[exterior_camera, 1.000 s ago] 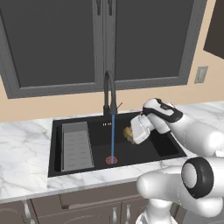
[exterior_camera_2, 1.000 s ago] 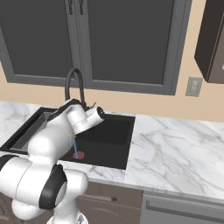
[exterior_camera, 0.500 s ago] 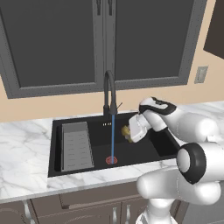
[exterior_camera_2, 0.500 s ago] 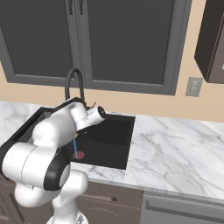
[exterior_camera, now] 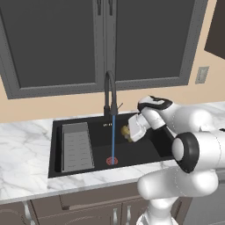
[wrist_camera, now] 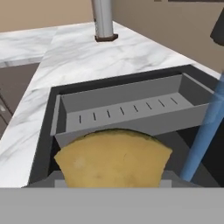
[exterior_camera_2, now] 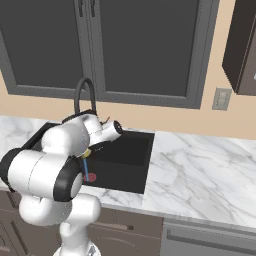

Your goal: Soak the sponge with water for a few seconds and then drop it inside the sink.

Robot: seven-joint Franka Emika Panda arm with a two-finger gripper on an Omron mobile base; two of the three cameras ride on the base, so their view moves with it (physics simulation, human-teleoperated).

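Note:
The yellow-brown sponge (exterior_camera: pixel 125 130) hangs over the black sink (exterior_camera: pixel 56 132), pinched between the fingers of my gripper (exterior_camera: pixel 127 132), which is shut on it. It sits just right of the thin blue water (exterior_camera: pixel 113 138) stream; I cannot tell whether they touch. The stream falls from the arched black faucet (exterior_camera: pixel 108 90) onto the red-ringed drain (exterior_camera: pixel 112 161). In the hand view the sponge (wrist_camera: pixel 113 159) is at the bottom, with the water (wrist_camera: pixel 203 135) slanting past on its right. From the right base view, a sliver of sponge (exterior_camera_2: pixel 87 153) shows behind my arm above the water (exterior_camera_2: pixel 85 167).
A grey ribbed rack (exterior_camera: pixel 77 147) lies in the left part of the basin, also seen beyond the sponge as the rack (wrist_camera: pixel 127 109). White marble counter (exterior_camera_2: pixel 200 170) surrounds the sink. A grey post (wrist_camera: pixel 103 19) stands on the counter. Dark windows back the wall.
My gripper has carried the sponge a little to the left, closer to the water stream. The grip on it is unchanged.

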